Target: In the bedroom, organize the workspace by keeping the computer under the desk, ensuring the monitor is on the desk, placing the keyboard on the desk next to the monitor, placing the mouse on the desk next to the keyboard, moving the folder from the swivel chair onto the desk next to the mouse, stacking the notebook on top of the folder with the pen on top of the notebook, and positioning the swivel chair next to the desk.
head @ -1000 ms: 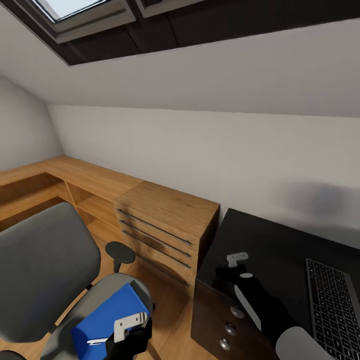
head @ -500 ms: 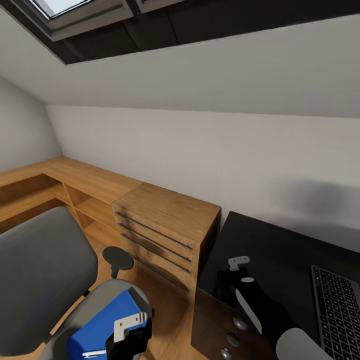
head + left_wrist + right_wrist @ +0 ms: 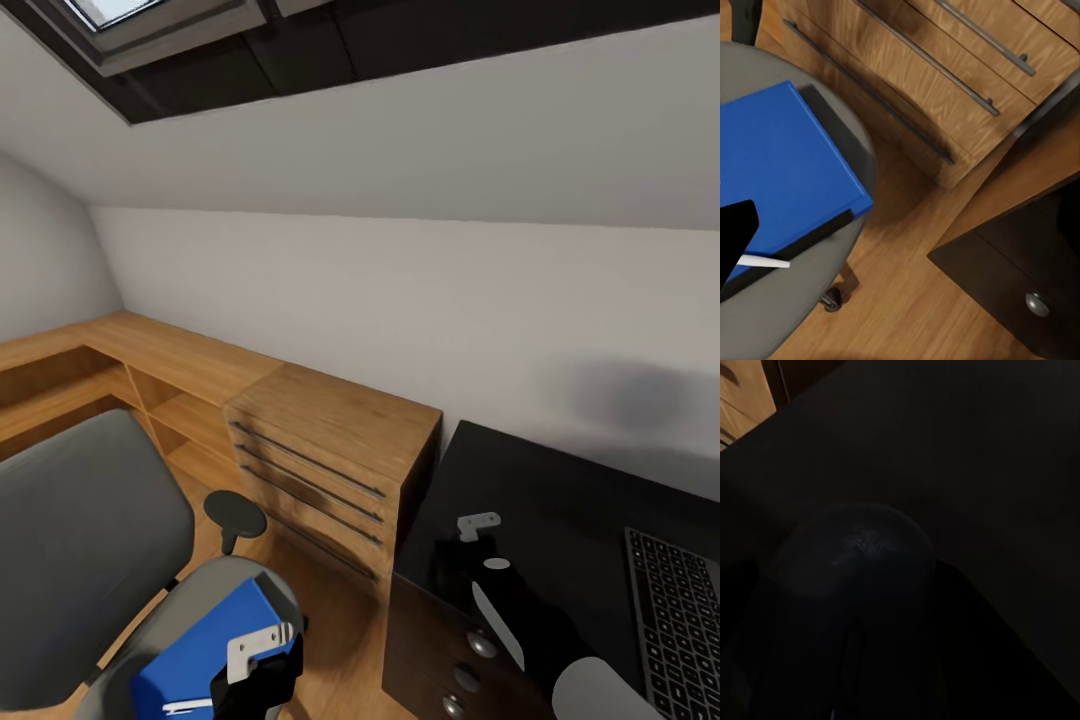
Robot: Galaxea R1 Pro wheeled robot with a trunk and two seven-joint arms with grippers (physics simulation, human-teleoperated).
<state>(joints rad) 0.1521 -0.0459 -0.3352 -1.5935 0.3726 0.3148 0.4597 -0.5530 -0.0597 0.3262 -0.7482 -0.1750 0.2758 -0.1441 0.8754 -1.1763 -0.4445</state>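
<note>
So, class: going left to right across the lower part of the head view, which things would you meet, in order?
Swivel chair → blue folder on its seat → light-wood chest of drawers → black desk → keyboard.
</note>
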